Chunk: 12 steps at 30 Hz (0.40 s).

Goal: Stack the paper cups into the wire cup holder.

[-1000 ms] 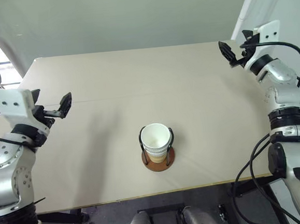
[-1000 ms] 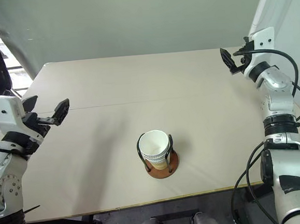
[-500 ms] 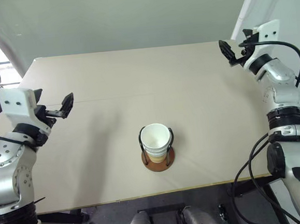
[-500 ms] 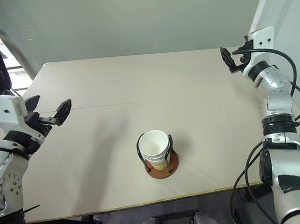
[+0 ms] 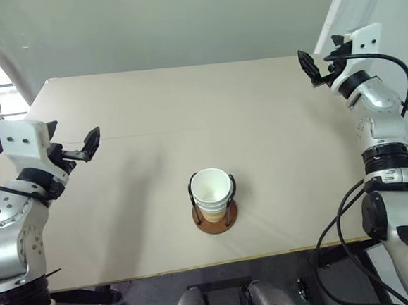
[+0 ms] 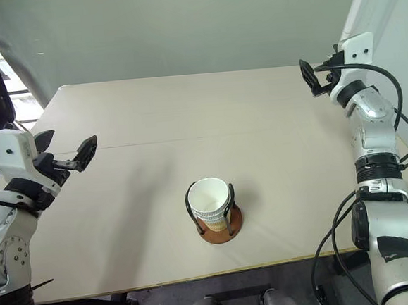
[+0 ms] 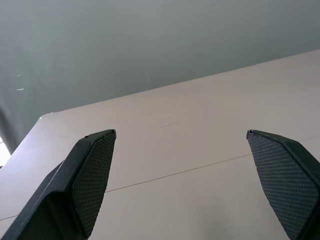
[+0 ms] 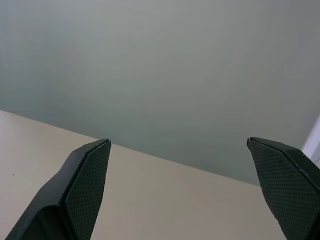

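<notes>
Paper cups sit nested upright in the wire cup holder, below and inward of both arms. Left gripper is nearer; right gripper is well apart. Both are spread wide, holding nothing.

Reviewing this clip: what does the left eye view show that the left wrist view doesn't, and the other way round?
The left eye view takes in the stacked paper cups sitting in the wire cup holder near the table's front edge, plus the right gripper raised over the far right corner, open and holding nothing. The left wrist view adds a close look at the left gripper, its fingers spread wide with nothing between them, aimed over the tabletop toward the grey wall. Both show the beige table with a thin line running across it.
</notes>
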Available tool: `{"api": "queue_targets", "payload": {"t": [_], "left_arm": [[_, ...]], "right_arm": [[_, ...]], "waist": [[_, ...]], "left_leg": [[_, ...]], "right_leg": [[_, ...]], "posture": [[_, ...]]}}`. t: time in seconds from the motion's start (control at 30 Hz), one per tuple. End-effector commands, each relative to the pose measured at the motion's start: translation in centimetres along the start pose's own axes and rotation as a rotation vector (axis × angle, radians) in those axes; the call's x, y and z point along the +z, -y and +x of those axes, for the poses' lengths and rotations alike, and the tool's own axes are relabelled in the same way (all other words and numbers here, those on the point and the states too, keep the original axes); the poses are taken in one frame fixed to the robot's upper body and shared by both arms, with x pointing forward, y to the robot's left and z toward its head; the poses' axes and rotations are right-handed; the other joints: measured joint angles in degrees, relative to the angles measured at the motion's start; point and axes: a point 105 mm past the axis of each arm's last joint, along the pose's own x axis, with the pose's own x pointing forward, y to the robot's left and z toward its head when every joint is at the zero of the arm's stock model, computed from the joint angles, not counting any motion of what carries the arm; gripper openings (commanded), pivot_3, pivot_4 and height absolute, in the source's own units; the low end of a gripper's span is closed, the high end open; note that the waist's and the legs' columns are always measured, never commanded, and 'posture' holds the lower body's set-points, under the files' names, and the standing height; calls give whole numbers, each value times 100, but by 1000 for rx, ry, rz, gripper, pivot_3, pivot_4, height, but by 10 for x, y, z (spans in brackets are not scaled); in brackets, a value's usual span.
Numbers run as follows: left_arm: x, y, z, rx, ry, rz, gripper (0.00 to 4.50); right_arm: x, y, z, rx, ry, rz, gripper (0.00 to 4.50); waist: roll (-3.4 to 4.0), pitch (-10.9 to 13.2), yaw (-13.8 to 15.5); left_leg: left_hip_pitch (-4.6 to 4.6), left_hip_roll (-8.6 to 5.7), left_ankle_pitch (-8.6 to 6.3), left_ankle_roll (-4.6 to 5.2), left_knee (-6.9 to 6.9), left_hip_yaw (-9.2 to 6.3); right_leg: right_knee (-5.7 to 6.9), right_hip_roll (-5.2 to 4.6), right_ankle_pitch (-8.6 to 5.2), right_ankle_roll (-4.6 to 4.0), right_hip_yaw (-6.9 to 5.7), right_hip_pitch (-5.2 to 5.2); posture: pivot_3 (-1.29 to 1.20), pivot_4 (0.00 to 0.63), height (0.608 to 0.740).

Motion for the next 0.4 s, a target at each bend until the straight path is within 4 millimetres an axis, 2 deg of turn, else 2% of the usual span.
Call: {"api": "queue_targets", "payload": {"t": [0.03,0.4], "left_arm": [[15,-5,0,11,53,33,4482],[18,-2,4,1,67,23,4482]], "right_arm": [[24,8,2,-31,78,-23,4500],[31,10,4,-35,93,-26,4500]], "waist": [[0,0,0],[-1,1,-1]], "left_leg": [[0,0,0,0,0,0],[0,0,0,0,-2,0]], "right_leg": [[0,0,0,0,0,0],[0,0,0,-1,0,-1]], "posture": [[0,150,740],[0,150,740]]}}
